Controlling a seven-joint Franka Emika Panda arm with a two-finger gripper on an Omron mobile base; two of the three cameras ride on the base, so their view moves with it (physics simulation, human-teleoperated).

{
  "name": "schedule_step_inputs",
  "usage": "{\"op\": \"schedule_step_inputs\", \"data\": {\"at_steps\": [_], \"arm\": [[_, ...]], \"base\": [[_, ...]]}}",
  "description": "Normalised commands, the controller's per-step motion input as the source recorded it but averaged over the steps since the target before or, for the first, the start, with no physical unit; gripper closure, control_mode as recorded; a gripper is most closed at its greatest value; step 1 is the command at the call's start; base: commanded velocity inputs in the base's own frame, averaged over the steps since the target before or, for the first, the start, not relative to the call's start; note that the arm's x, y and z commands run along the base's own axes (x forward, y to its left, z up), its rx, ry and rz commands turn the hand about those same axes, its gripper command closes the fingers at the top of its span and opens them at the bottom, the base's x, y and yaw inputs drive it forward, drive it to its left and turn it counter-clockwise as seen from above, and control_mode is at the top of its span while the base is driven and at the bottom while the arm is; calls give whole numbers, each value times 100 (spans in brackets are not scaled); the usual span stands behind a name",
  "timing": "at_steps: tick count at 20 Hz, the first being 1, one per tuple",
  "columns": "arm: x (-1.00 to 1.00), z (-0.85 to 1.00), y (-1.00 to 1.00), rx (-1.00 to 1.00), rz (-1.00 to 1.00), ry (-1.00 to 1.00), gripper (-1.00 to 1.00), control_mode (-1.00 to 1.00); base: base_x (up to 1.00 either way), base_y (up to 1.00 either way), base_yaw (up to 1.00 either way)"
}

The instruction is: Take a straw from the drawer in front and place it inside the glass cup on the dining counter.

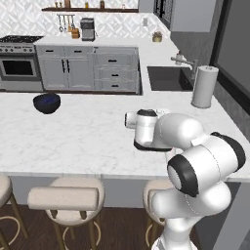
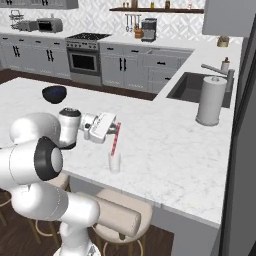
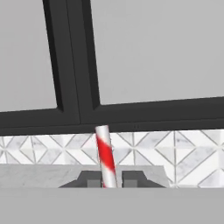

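Now your gripper [image 2: 116, 131] is shut tight on the thin red-and-white striped straw [image 2: 114, 140], held above the small clear glass cup [image 2: 114, 162] on the white marble dining counter [image 2: 165, 145], so you only need to drop it in.

Just below the claw [image 2: 118, 131] stands the glass cup [image 2: 114, 162], close to the surface's [image 2: 165, 150] near edge, with the held straw [image 2: 115, 139] hanging over it. Around the cup the marble lies bare. Far to the claw's left sits a dark bowl [image 2: 54, 94]; well off to its right, a paper towel roll [image 2: 210, 101] beside the sink [image 2: 192, 86].
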Motion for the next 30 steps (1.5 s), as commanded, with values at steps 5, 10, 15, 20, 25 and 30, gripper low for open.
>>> {"op": "schedule_step_inputs", "data": {"at_steps": [5,10,15,20,25,30], "arm": [[-17,14,0,0,-9,-2,100,-100],[-40,0,0,0,-9,0,100,-100],[-8,0,0,-1,-9,0,100,-100],[0,-1,0,-2,-8,0,100,-100],[6,-21,1,-3,-7,4,100,-100],[4,-14,7,-3,-6,0,100,-100]], "base": [[0,0,0],[0,0,0],[0,0,0],[0,0,0],[0,0,0],[0,0,0]]}}
